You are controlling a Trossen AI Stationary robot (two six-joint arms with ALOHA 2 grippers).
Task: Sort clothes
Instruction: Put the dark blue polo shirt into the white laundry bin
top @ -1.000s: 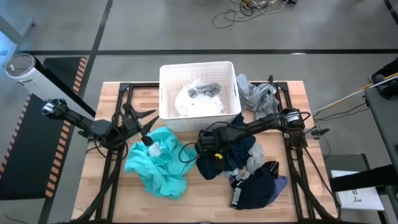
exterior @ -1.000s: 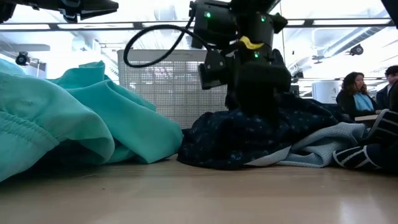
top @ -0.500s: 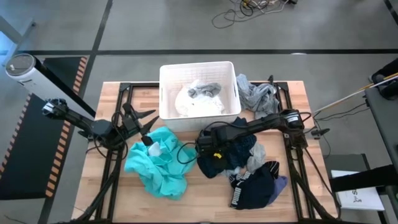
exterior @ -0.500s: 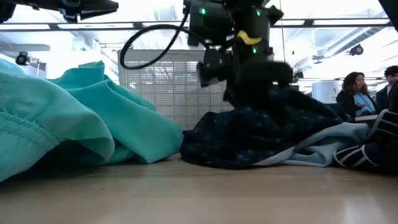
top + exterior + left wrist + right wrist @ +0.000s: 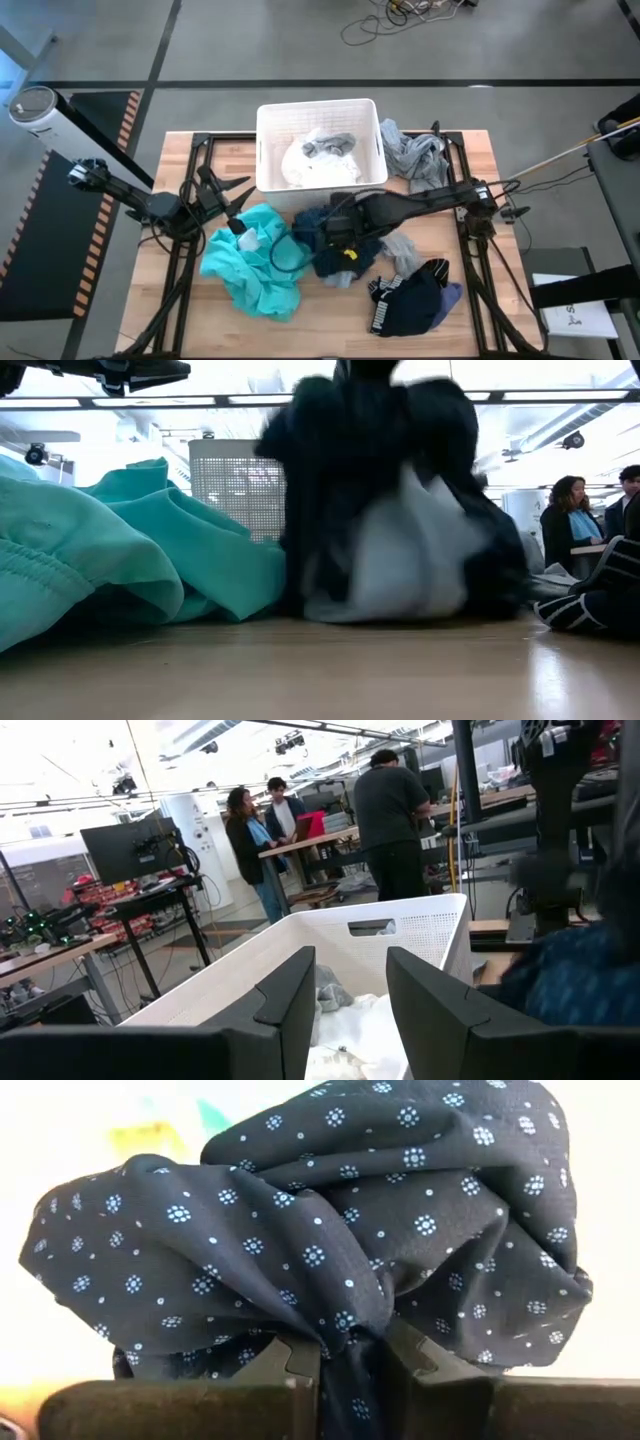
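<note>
Right wrist view: right claw (image 5: 350, 1355) pinching dotted navy garment (image 5: 330, 1230).

Overhead cam looks straight down on my whole table (image 5: 470, 150). Low one sits at tabletop level, facing the room. My wrist cams look forward; left and overhead both catch the white bin (image 5: 420, 925).

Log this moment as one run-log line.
right claw: shut on dotted navy garment, lifted off pile | left claw: open, facing white bin | teal garment: on table

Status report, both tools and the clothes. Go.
Right tool shut on dotted navy garment, lifting near white bin. Left tool open, idle beside teal garment. Nothing in the way.
</note>
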